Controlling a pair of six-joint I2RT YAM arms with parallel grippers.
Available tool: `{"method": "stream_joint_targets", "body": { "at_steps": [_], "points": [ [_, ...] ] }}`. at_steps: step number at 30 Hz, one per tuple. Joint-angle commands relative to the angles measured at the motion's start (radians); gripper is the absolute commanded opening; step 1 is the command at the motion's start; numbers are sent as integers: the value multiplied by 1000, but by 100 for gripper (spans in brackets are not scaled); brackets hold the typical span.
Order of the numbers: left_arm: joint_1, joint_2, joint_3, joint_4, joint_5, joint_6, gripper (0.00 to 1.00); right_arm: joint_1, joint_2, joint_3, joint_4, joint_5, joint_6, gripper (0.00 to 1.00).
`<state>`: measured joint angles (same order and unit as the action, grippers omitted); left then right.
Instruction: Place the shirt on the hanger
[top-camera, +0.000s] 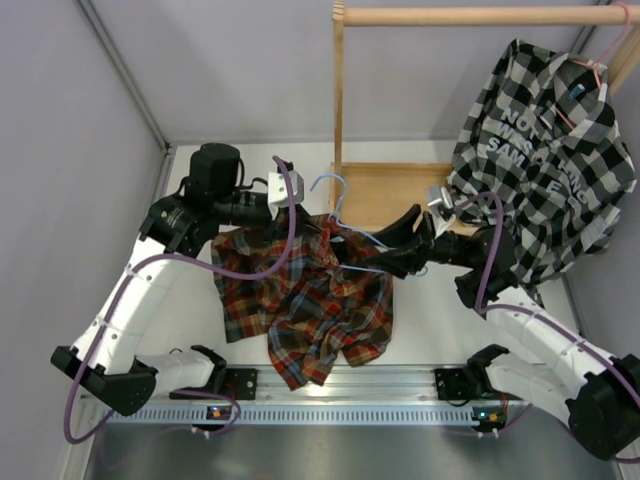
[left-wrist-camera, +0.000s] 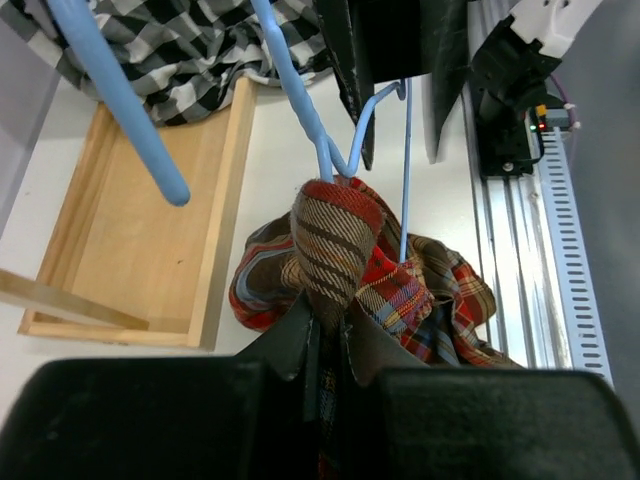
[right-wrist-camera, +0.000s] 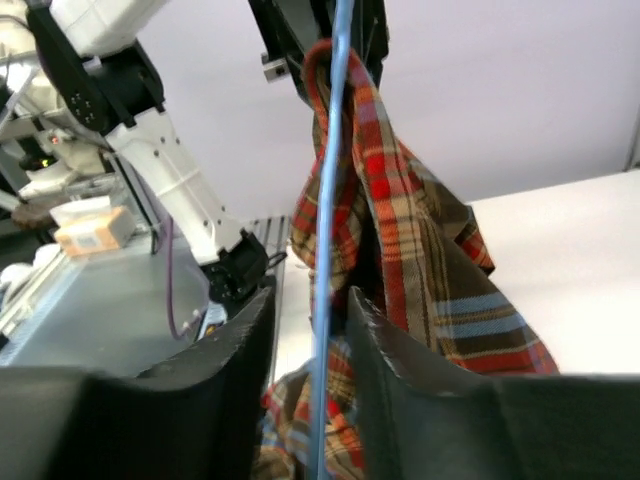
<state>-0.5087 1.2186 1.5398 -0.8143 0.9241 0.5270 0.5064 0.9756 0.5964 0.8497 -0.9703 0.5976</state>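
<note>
**A:** Where is the shirt?

**B:** From above, it is heaped mid-table. One fold is lifted at the heap's 12 o'clock edge.

**A:** And the left gripper?

**B:** It is clamped on that fold. In its wrist view the plaid stands at 12 o'clock straight off the fingertips.

**A:** The hanger?

**B:** It is up off the table. Its twisted neck touches the top of the pinched fold, and the hook end reaches toward 10 o'clock.

**A:** Does the right gripper have it?

**B:** The blue wire runs between its jaws, with plaid at 1 o'clock just behind. A gap shows on each side, so it is not pinched.

**A:** Anything else?

**B:** A black-and-white checked shirt hangs from the wooden rail at 2 o'clock. A wooden tray sits at 12.
</note>
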Motion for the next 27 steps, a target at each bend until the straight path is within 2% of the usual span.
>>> {"method": "stream_joint_targets", "body": {
  "at_steps": [1, 2, 3, 4, 5, 9, 12, 15, 17, 21, 22, 27],
  "points": [
    [4, -39, -3, 50, -80, -8, 0, 0, -70, 39, -144, 80, -151, 65],
    [6, -44, -12, 82, -117, -45, 0, -3, -84, 42, -282, 111, -179, 76],
    [4, -60, -23, 108, -151, -65, 0, -5, -121, 49, -357, 202, -229, 95],
    [4, -73, -47, 127, -207, -82, 0, -5, -144, 52, -423, 261, -251, 99],
    [4, -83, -64, 173, -243, -123, 0, -6, -165, 48, -525, 368, -262, 99],
    [4, -154, -162, 317, -459, -261, 0, -8, -296, 11, -664, 589, -233, 100],
    [4, -177, -199, 339, -541, -324, 0, -8, -394, -49, -683, 674, -135, 100],
    [4, -169, -213, 339, -568, -374, 0, -6, -404, -102, -629, 570, -40, 99],
    [4, -168, -213, 339, -573, -415, 0, -6, -388, -141, -522, 530, 20, 98],
    [6, -200, -228, 351, -588, -475, 0, 12, -277, -195, -422, 538, 108, 85],
    [6, -212, -248, 357, -584, -482, 0, 18, -244, -190, -416, 547, 111, 75],
    [4, -309, -368, 469, -605, -519, 0, 113, -56, -133, -325, 594, 131, 65]
  ]
}}
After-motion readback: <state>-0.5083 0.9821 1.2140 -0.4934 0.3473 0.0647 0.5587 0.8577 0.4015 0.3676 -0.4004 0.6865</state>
